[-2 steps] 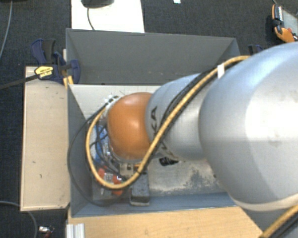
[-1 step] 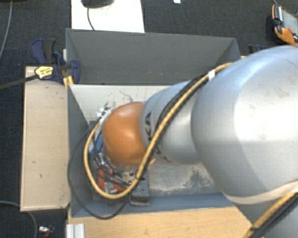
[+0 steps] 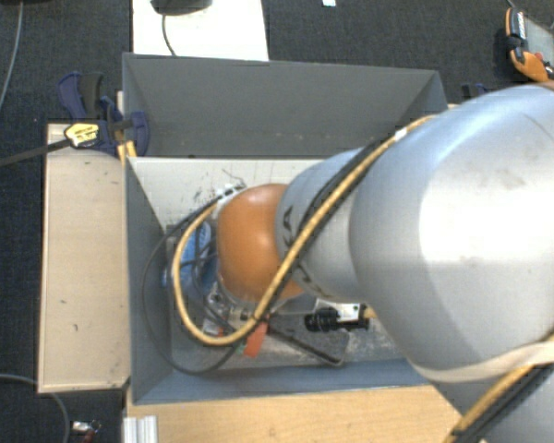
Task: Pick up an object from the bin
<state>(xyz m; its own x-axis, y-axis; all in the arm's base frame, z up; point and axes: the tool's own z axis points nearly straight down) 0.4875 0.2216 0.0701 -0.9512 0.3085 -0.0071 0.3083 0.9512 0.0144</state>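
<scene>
bin [image 3: 258, 100]: matt grey metal | arm [image 3: 462, 247]: smooth satin casing | orange cover [image 3: 249, 238]: smooth

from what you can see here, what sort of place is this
Probably a robotics lab or test cell: a grey robot arm reaches into a grey metal bin, on dark carpet, with an orange handheld unit nearby.
</scene>
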